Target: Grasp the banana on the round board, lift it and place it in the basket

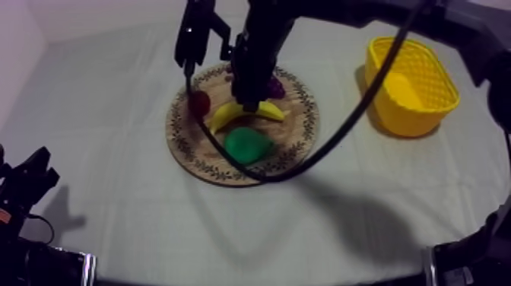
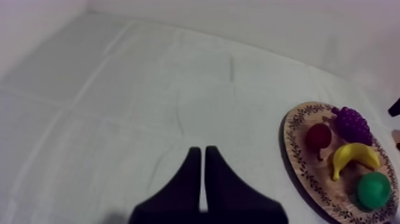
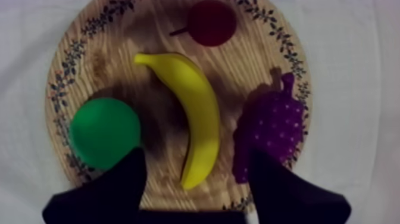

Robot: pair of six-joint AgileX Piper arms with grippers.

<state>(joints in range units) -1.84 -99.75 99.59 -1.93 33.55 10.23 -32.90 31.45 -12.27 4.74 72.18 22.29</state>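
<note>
Right wrist view: our right gripper point(image 3: 195, 156) has its two fingers apart, straddling the banana point(image 3: 191, 113) toward one end. The banana lies across the middle of the wooden board point(image 3: 119, 42), between the green pear point(image 3: 104, 131) and the grapes point(image 3: 275, 128), with the small red fruit point(image 3: 209, 22) beyond its far tip. Grasp step in hand, nothing clamped yet. The fingers stand above the wood, though how high is hard to tell. To do it well we would go straight down, keep the banana centred, and watch both flanks: one finger sits close by the pear, the other by the grapes, so closing should be slow and drag neither. Then lift clear of the rim before swinging to the yellow basket point(image 1: 414, 106), well apart at our right. Meanwhile our left gripper point(image 2: 202, 156) rests with fingers together over bare cloth point(image 2: 119, 89).
</note>
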